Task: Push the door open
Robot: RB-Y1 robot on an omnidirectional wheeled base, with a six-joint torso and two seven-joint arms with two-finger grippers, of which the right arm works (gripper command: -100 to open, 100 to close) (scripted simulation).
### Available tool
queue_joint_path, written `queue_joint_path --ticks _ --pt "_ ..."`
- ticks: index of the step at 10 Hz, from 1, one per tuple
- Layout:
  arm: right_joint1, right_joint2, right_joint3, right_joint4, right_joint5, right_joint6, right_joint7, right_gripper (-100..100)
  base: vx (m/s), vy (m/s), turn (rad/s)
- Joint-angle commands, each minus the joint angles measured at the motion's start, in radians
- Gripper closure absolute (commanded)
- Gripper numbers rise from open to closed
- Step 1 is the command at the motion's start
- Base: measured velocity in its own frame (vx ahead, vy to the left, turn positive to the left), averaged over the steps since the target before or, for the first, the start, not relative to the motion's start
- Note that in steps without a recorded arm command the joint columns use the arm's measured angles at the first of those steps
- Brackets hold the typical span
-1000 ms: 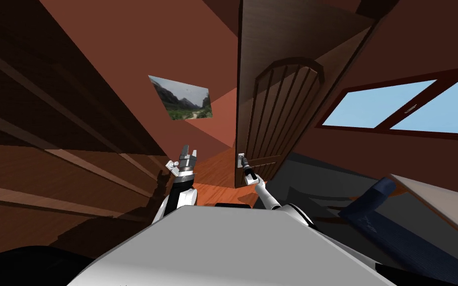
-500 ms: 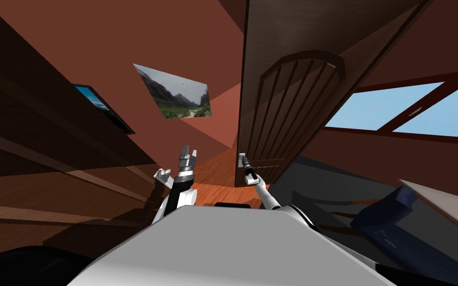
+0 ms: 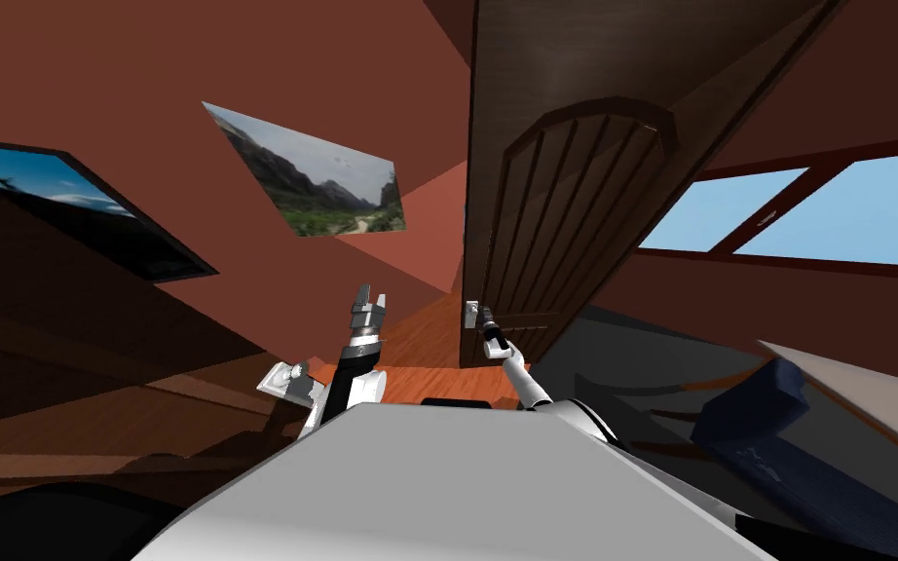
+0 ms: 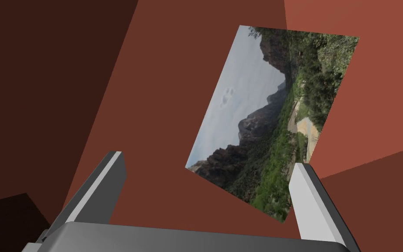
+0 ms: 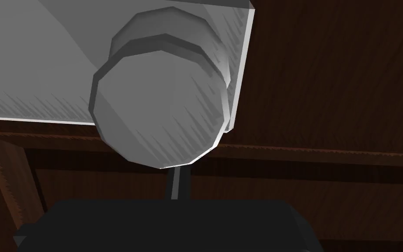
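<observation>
**Door [image 3: 554,214] stands at an angle, right jaws shut at its knob**

Dark brown wood with an arched, ribbed panel, the door rises through the middle of the head view. It is turned at an angle to the reddish-brown wall [image 3: 243,78] beside it, with its free edge facing me. A strip of orange wooden floor [image 3: 428,341] shows just beside that edge. On the far side of the door, a window [image 3: 827,209] with a dark frame shows blue sky.

The right arm [image 3: 515,375] reaches forward to the low part of the door's free edge, where the knob sits. In the right wrist view the round grey knob [image 5: 161,109] is very near, mounted on a light grey plate [image 5: 43,65] fixed to the wood. The right jaws are together, showing as one thin grey strip that rises from the dark body up to the knob's rim. I cannot tell whether the tip touches the knob.

The left arm [image 3: 359,375] is raised beside the right one, apart from the door and in front of the wall. The left jaws stand wide apart.
</observation>
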Motion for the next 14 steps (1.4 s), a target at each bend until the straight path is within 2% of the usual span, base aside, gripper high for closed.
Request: queue_joint_path --ticks 1,2,4,5,8,9,11,12,14 --pt "0.004 0.001 -0.028 -0.011 -0.003 0.004 0.020 100 0.197 0.146 -0.142" --pt "0.017 -0.003 0.013 -0.029 0.005 0.010 0.004 -100 0.061 0.039 -0.242" --pt "0.025 -0.001 0.053 -0.042 0.013 0.017 -0.007 -100 -0.076 -0.077 -0.240" --pt "0.032 0.003 0.085 -0.053 0.019 0.023 -0.015 -100 -0.082 -0.078 -0.257" --pt "0.043 0.016 0.137 -0.071 0.029 0.032 -0.029 -100 -0.063 -0.041 -0.177" --pt "0.051 0.029 0.172 -0.083 0.036 0.039 -0.038 -100 -0.070 -0.029 -0.270" --pt "0.058 0.045 0.205 -0.094 0.043 0.045 -0.047 -100 -0.080 -0.003 -0.245" --pt "0.064 0.062 0.234 -0.104 0.049 0.050 -0.055 -100 -0.105 0.017 -0.203" --pt "0.071 0.088 0.267 -0.116 0.055 0.056 -0.063 -100 -0.145 0.043 -0.177"
